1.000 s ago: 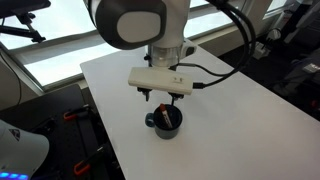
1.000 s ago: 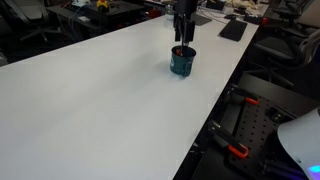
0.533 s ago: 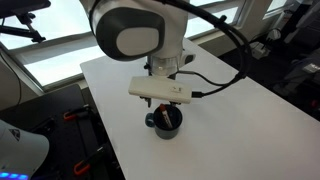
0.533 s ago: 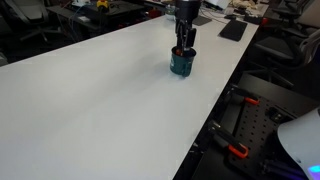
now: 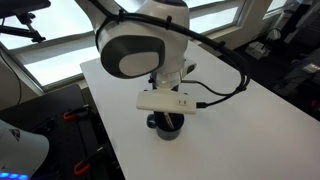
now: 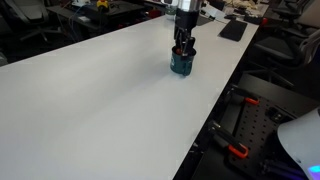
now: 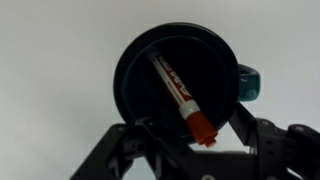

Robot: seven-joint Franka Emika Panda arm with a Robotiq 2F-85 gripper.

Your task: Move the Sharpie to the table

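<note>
The Sharpie (image 7: 182, 95) stands inside the dark round mug (image 7: 135, 85), not on the table (image 7: 50, 60). In the wrist view the marker leans across the mug's interior. Its white body, with red lettering, runs from the upper left of the opening down to its reddish end at the lower rim.

The gripper (image 7: 196, 135) is positioned directly over the mug with its jaws spread wide. One of the fingers (image 7: 243, 122) sits to one side of the reddish end and the other finger to the opposite side. Neither touches the marker, and the gripper holds nothing.

The mug's teal handle (image 7: 251, 82) projects from the mug's side, at the right of the wrist view.

In both exterior views the mug (image 5: 166, 126) (image 6: 182, 66) stands upright on the white table (image 5: 250, 120) (image 6: 100, 90), near one edge. In an exterior view the gripper (image 6: 183, 46) hangs vertically with its fingertips at the mug's opening. Whether they dip below the rim cannot be determined.

In an exterior view a white rectangular module (image 5: 168, 101) on the wrist covers at most the far edge of the mug's rim, and a black cable (image 5: 225, 88) leads away from it. The Sharpie can be made out in the exterior views.
</note>
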